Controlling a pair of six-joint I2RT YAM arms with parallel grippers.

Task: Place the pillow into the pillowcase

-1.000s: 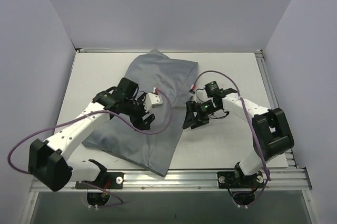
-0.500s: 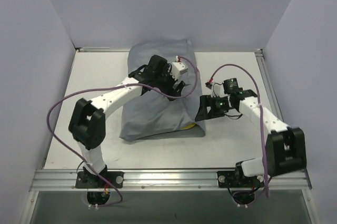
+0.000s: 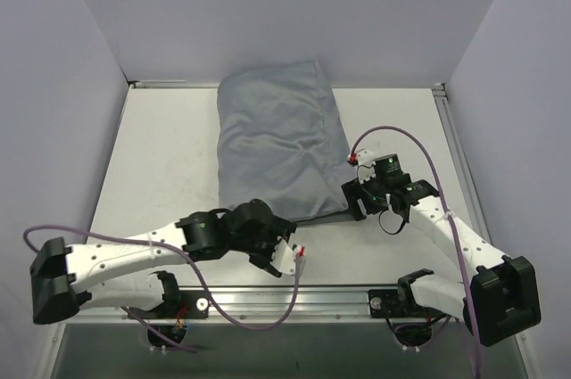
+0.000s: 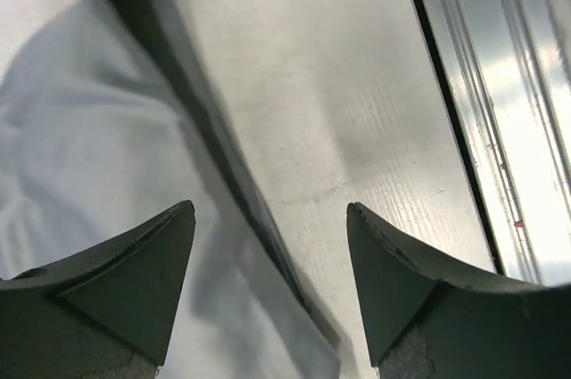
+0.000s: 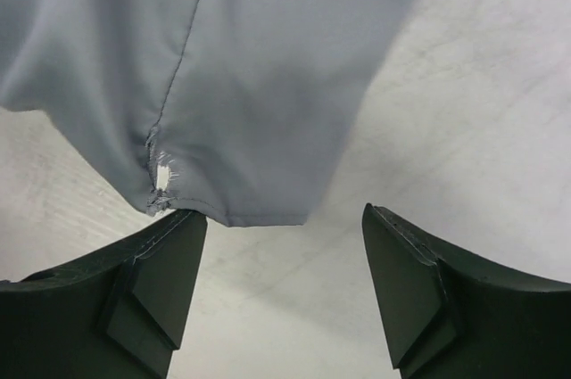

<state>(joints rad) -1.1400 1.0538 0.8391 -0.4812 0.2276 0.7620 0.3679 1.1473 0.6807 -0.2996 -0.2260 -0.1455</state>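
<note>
The grey pillowcase (image 3: pixel 278 143) lies lengthwise in the middle of the table, plump and wrinkled. The pillow does not show in any view. My left gripper (image 3: pixel 272 243) is open and empty at the pillowcase's near edge. In the left wrist view the cloth (image 4: pixel 80 129) and its dark edge run between the open fingers (image 4: pixel 134 281). My right gripper (image 3: pixel 355 203) is open and empty at the near right corner. In the right wrist view that corner (image 5: pixel 250 67), with a frayed seam (image 5: pixel 161 178), hangs just beyond the fingertips (image 5: pixel 169 254).
White table (image 3: pixel 161 156) with a metal rail (image 3: pixel 294 300) along the near edge, which also shows in the left wrist view (image 4: pixel 526 129). Lilac walls close in the back and both sides. Purple cables loop off both arms.
My left arm swung from over the middle of the pillowcase back to its near edge. The right gripper moved to the right. The yellow edge seen at the near side no longer shows.
</note>
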